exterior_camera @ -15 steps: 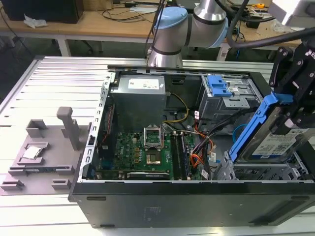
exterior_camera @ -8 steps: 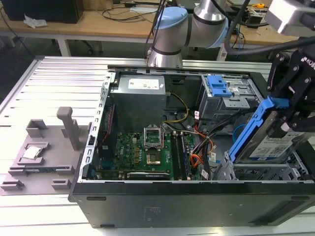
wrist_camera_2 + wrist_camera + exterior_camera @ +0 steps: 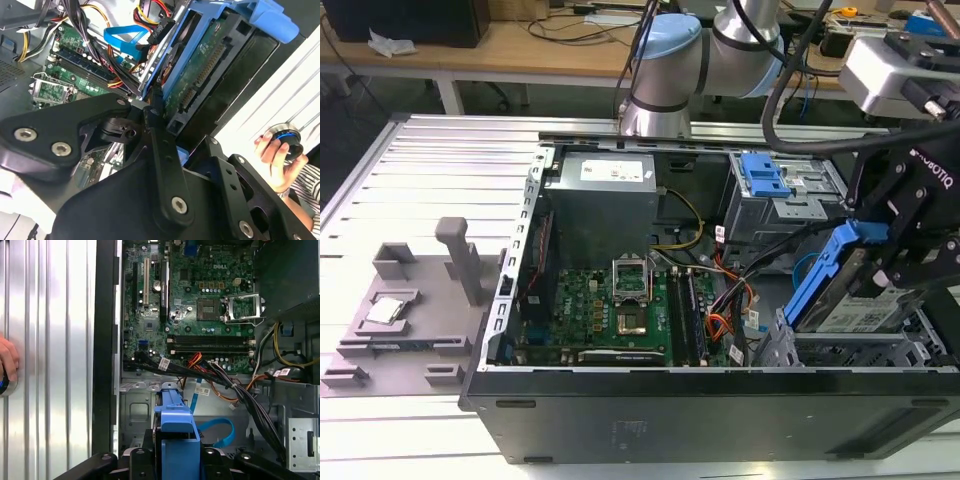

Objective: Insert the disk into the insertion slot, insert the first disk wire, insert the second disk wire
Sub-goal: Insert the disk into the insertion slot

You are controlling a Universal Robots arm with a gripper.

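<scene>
My gripper (image 3: pixel 886 262) is shut on the disk (image 3: pixel 848 300), a silver drive in a bright blue carrier (image 3: pixel 175 437). The disk hangs tilted, one end raised, just above the insertion slot (image 3: pixel 920 350), a low silver cage at the case's front corner on the exterior view's right. The second wrist view shows the disk's circuit-board underside (image 3: pixel 207 67) between the black fingers (image 3: pixel 159 145). The first disk wire (image 3: pixel 194 359), red and orange leads, lies loose by the motherboard edge. The second disk wire (image 3: pixel 222 432), a light-blue loop, lies beside the carrier inside the case.
The open case holds a green motherboard (image 3: pixel 610 310), a grey power supply (image 3: pixel 605 195) and a taller grey cage with a blue latch (image 3: pixel 765 180). Black cable bundles (image 3: pixel 235 390) cross near the bay. A person's hand (image 3: pixel 272 150) rests on a round knob outside the case. A grey fixture (image 3: pixel 410 300) sits on the exterior view's left.
</scene>
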